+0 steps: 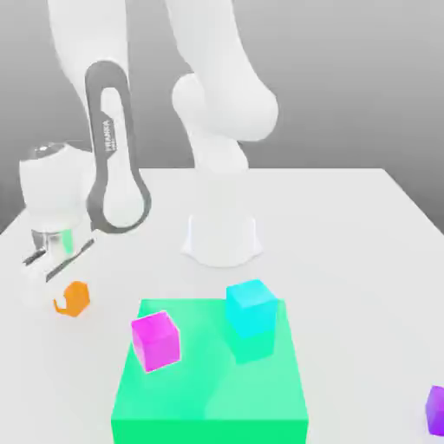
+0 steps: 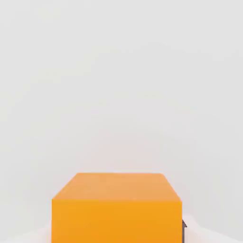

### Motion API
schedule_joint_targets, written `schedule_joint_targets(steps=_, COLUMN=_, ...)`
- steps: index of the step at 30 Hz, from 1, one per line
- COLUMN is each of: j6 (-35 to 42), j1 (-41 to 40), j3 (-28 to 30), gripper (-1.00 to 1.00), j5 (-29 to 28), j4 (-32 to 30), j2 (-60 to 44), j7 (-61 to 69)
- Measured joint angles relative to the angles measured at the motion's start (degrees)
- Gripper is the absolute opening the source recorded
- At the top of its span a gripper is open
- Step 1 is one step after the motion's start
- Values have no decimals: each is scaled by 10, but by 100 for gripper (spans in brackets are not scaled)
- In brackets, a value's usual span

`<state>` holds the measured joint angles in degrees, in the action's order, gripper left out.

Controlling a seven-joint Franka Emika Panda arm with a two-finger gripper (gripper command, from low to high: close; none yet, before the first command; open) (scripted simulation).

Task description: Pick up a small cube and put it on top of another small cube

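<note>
- Seemingly clamped, the orange cube (image 1: 78, 297) sits at the tip of the gripper (image 1: 62, 300) in the lower left of the exterior view. The jaws are closed to the cube's width. In the hand view one dark pad (image 2: 183, 230) lies against the side of the orange cube (image 2: 116, 209).
- Orientation: the cube's sides are equal, so it has no long axis. In the exterior view it is turned edge-on and tilted slightly. In the hand view one face squarely faces the camera.
- Whether the cube touches the white table (image 1: 347, 225) or hangs just above it cannot be told.
- Surroundings: a flat green block (image 1: 208, 381) fills the lower centre of the exterior view, near the orange cube but apart from it.
- On the green block stand a magenta cube (image 1: 156, 340) toward the exterior view's left and a cyan cube (image 1: 253, 306) toward its right, apart from each other.
- A purple cube (image 1: 436, 409) lies at the lower right edge of the frame, well apart from the rest.
- The arm's white base (image 1: 221, 238) stands at mid-frame, behind the green block.
</note>
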<state>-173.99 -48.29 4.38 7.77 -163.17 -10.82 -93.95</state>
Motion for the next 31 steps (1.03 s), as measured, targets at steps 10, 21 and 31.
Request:
schedule_joint_targets(steps=10, j6=175, j1=96, j3=-46, gripper=-100, j5=-59, j4=3, j2=177, j7=-85)
schedule_joint_targets(steps=21, j6=380, j1=307, j3=-207, gripper=-100, j5=19, j4=55, j2=333, j7=-125)
schedule_joint_targets(steps=31, j6=299, j1=346, j3=-261, gripper=100, j5=26, j4=32, j2=274, j7=-146)
